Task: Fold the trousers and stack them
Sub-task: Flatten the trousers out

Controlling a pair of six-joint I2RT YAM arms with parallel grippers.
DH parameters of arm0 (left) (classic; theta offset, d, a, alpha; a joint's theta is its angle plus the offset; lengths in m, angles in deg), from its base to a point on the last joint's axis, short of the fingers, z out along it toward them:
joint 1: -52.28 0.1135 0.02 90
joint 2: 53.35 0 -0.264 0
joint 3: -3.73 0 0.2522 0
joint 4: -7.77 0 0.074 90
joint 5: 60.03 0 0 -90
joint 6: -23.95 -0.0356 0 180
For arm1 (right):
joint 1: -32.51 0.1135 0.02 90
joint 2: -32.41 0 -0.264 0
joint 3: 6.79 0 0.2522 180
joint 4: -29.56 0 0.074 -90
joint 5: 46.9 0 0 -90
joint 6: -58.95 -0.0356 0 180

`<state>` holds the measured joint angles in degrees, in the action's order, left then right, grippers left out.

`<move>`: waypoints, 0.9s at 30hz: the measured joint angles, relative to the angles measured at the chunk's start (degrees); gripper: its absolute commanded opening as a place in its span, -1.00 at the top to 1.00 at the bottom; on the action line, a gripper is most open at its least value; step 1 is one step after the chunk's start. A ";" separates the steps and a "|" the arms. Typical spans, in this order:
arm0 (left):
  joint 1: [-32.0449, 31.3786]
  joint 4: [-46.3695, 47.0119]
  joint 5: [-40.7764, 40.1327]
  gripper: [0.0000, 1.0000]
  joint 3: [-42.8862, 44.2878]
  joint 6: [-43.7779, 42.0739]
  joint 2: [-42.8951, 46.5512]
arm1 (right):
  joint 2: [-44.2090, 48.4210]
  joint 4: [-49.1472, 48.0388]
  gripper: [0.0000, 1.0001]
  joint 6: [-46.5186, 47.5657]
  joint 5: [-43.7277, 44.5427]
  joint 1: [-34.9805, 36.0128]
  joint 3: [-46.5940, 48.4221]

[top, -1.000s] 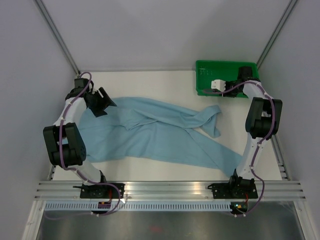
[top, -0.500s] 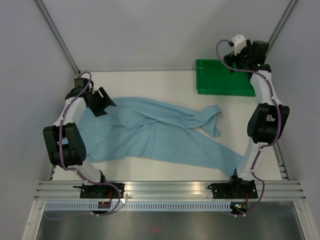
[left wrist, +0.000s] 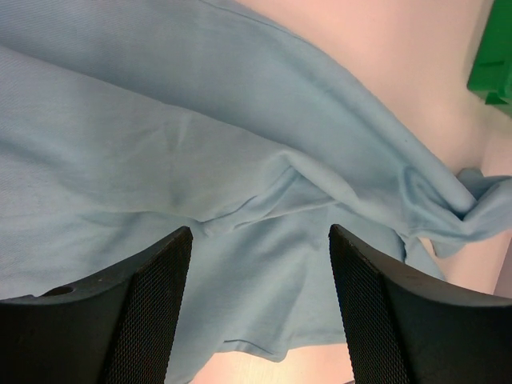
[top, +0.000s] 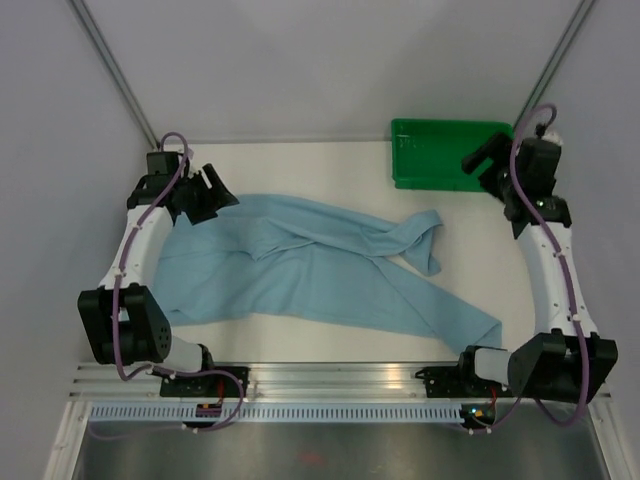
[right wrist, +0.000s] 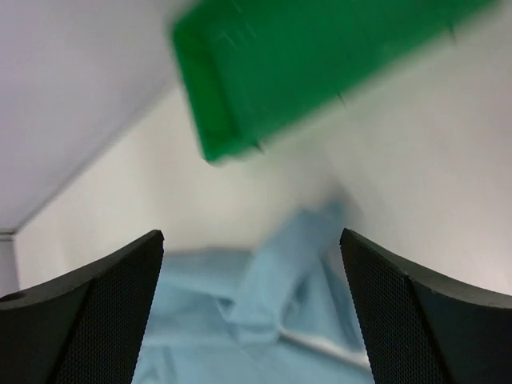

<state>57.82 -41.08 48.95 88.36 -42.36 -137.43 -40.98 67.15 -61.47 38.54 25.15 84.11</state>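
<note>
two hands, one pair of trousers, one tray, one table.

the left hand (left wrist: 258, 234) has its two fingers (left wrist: 152, 304) well apart with nothing pinched between them. in its wrist view the blue cloth fills the gap and runs on beyond both fingers, but it lies below them. whether the fingertips touch the cloth i cannot tell from this angle. from above, this hand sits over the far left end of the trousers (top: 320, 265).

the right hand (right wrist: 250, 236) is spread wide and holds nothing. it is raised off the table (top: 300, 165) at the far right, just beside the near right corner of the green tray (top: 440, 160). its own view is blurred, probably by motion. it shows the tray's corner above and a bunched end of blue cloth lower down, between the fingers and well apart from them.

the trousers are light sky-blue and lie flat but unfolded on the table, slantwise from the far left to the near right. the broad part is on the left, with a ridge of creases running through it. one leg reaches down to the near right edge, close to the right arm's base. the other leg is shorter in view. it is rumpled and doubled over at its end, and it stops near the tray without touching it. the tray stands at the far right of the table.
</note>
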 measured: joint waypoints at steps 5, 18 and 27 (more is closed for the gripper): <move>-2.89 -0.13 0.39 -0.50 0.00 -0.02 2.12 | 7.41 1.55 -0.96 -21.03 2.99 -0.11 -30.01; -3.39 0.07 0.61 -0.50 -1.81 0.00 3.08 | 6.03 -15.76 -0.96 -46.38 6.64 0.72 -40.13; -3.39 0.09 0.61 -0.50 -2.67 0.00 3.13 | -6.36 -23.74 -0.65 -48.98 5.90 5.35 -38.62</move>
<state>54.43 -41.00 49.56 85.70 -42.36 -134.30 -47.34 43.41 -110.45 44.44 30.51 45.49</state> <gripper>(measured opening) 0.754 0.884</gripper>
